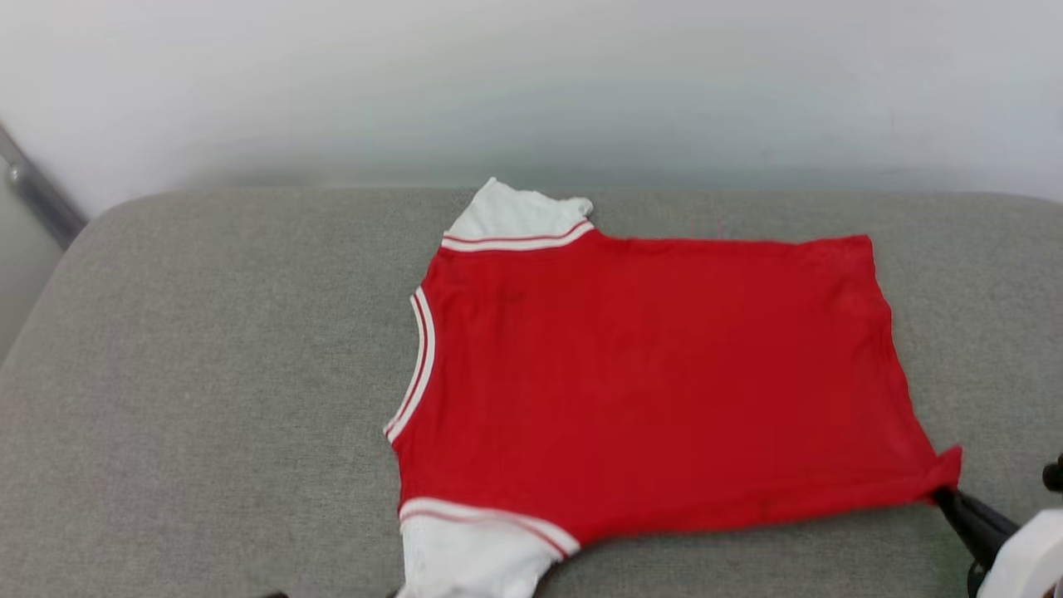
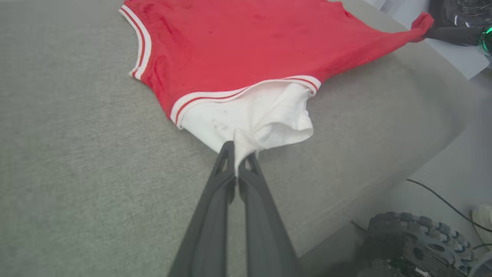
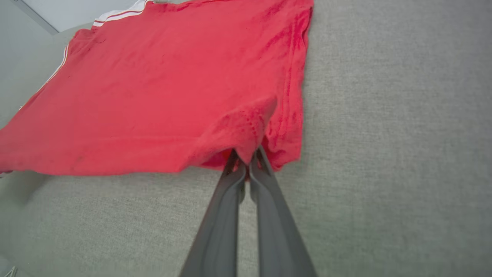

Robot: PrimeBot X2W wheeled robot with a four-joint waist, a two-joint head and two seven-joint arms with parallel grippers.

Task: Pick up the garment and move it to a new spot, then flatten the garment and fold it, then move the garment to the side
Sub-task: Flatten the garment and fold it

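Our left claw is clamped tight, its two dark fingers pressed together on the bunched edge of a white sleeve, which puckers into a small peak where the tips pinch it. Our right claw is likewise pinched together, holding the near hem corner of the red cloth. In the head view that corner is drawn out to a point above the right claw's dark tips.

Between the two grips the garment lies spread on the grey cloth-covered tabletop, a plain red face upward. Its collar, ringed in white and red stripes, points to our left, and its hem runs along our right. The held sleeve is at the near edge, joined to the body by striped trim. The other sleeve lies flat at the far edge, towards the pale wall.

The body sits mostly smooth, with light creases near the hem. The near edge lifts slightly off the tabletop close to the right claw, casting a shadow beneath.

In the left wrist view, a dark treaded wheel and a thin black cable lie on the floor beyond the tabletop's rounded edge.
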